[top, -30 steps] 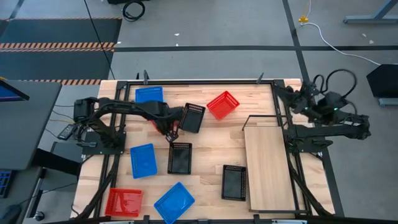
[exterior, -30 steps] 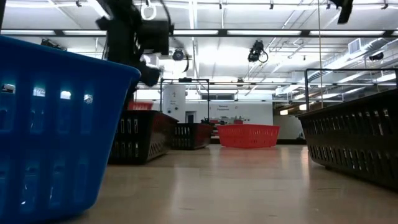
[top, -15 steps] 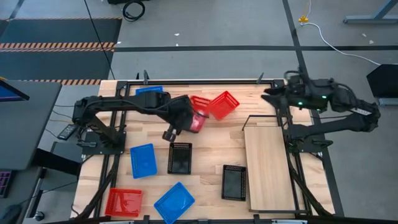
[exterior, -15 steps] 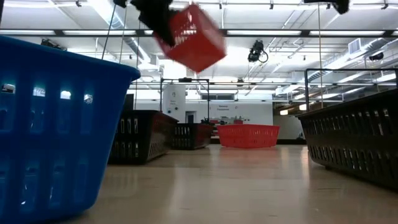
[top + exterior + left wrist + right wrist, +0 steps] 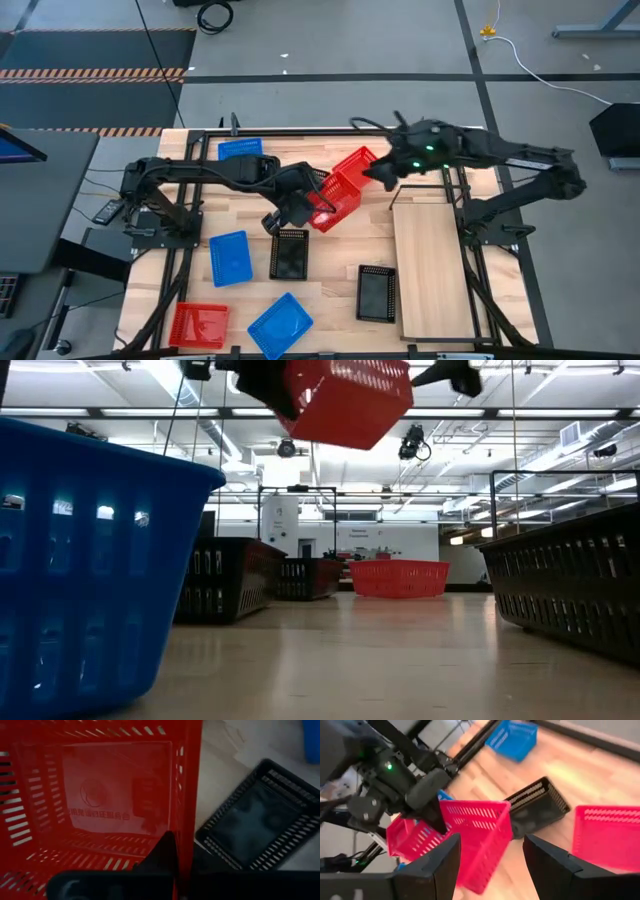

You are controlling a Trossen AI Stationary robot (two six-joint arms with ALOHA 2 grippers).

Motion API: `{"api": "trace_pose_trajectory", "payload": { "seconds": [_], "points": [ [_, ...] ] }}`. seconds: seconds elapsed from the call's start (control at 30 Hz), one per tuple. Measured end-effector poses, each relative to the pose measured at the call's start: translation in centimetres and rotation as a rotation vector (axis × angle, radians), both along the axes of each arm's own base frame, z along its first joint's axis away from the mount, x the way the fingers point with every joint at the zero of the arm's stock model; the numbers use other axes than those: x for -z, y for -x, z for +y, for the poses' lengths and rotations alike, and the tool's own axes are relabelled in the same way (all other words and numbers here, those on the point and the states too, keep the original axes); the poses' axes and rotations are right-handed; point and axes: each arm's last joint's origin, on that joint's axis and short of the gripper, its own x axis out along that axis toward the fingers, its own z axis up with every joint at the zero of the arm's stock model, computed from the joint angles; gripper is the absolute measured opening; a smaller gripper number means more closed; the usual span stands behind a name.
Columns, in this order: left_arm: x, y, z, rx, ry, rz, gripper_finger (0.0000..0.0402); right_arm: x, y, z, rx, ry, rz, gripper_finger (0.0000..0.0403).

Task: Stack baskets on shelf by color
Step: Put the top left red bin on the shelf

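Observation:
My left gripper [image 5: 291, 208] is over the table's middle, shut on a red basket [image 5: 336, 200] that hangs tilted in the air, high in the low view [image 5: 345, 400]. My right gripper [image 5: 373, 177] is open and hovers above a second red basket [image 5: 360, 163] at the far middle, with the held one ahead of it [image 5: 470, 842]. A third red basket [image 5: 198, 325] lies at the near left. Blue baskets [image 5: 240, 150] [image 5: 230, 257] [image 5: 280, 325] and black baskets [image 5: 290, 253] [image 5: 377, 293] rest flat on the table. The shelf [image 5: 432, 270] stands at the right. My left gripper holds the red basket by one side wall [image 5: 186, 827]. One finger [image 5: 165, 855] is inside the basket and the other is outside it. The basket is lifted clear of the table and tilted, its open side turned toward the wrist camera.
Another black basket [image 5: 540, 805] lies under and behind the held one, mostly hidden in the high view. Black frame rails [image 5: 330, 130] run along the table's edges. Bare wood [image 5: 350, 240] lies between the middle baskets and the shelf.
My left gripper has taken a red basket from beside the far black one, lifted it high and carried it toward the table's right, and the basket has tipped. My right arm has swung in from the table's right edge toward the far middle.

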Motion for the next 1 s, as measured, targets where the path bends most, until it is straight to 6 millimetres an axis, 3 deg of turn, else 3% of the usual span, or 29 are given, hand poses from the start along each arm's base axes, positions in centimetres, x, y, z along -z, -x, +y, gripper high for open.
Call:
{"api": "trace_pose_trajectory", "payload": {
  "seconds": [0.4,0.53,0.73,0.9,1.0],
  "points": [
    [0.6,-0.2,-0.2,0.034,-0.021,0.023,0.0003,3.0,-5.8,-1.2,-0.086,-0.204,0.235,0.0206],
    [0.6,-0.2,-0.1,0.025,-0.033,0.024,0.0004,4.7,-6.4,-1.2,-0.087,-0.264,0.349,0.0197],
    [0.5,-0.3,-0.4,0.033,-0.034,0.011,0.0006,5.6,-7.7,-1.2,-0.138,-0.361,0.34,0.0193],
    [0.0,-0.3,-0.4,0.026,-0.038,-0.03,0.0013,6.1,-7.3,-1.6,-0.119,-0.391,0.405,0.019],
    [-0.2,-0.2,-0.2,-0.028,-0.049,-0.032,0.0022,6.2,-6.7,-1.8,-0.101,-0.369,0.445,0.0168]
  ]
}}
